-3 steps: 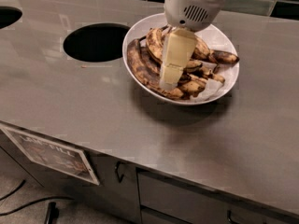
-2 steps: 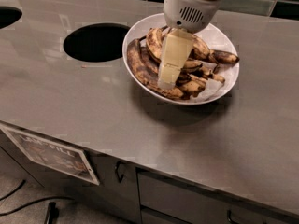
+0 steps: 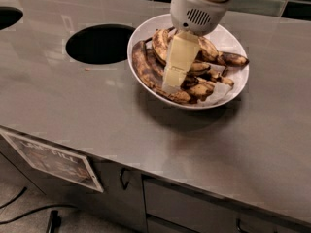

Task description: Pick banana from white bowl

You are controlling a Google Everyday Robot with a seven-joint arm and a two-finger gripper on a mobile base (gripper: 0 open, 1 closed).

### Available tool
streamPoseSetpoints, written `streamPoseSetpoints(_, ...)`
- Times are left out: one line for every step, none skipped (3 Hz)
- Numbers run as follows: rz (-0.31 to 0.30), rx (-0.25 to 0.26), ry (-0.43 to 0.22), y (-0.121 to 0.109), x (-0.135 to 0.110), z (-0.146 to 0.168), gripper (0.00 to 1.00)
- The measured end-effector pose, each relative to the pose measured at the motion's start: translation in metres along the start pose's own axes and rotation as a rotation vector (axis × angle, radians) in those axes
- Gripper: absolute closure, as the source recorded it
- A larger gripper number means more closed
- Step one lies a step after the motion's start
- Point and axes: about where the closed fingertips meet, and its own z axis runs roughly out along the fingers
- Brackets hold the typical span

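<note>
Bowl: wide, shallow, glossy white bowl (image 3: 146,29) on the far right part of the counter.
Banana: long curved dark brown banana with tan patches (image 3: 143,71), lying along the bowl's left inner wall.
Gripper: white-and-cream robot gripper (image 3: 173,80), held above the bowl's middle, its tip just right of the banana.
Grip state: cannot tell whether released or clenched.
Other fruit: brown bananas (image 3: 214,57), right of the gripper.
Surface: grey steel counter (image 3: 97,115) with a round dark hole (image 3: 99,43) left of the bowl.

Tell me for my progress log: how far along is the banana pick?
Done: the gripper is held above the white bowl. In hand: nothing looks lifted; the banana lies along the bowl's left rim. Left: grasp it and lift it out.
</note>
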Motion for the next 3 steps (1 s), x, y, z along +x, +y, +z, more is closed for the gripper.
streamPoseSetpoints(0.022, 0.001, -0.007, -0.0009, 0.001, 0.0025, 0.0)
streamPoseSetpoints(0.044, 0.001, -0.001, -0.0026, 0.0035, 0.0059, 0.0)
streamPoseSetpoints(0.06, -0.001, 0.013, -0.0077, 0.0048, 0.0119, 0.0)
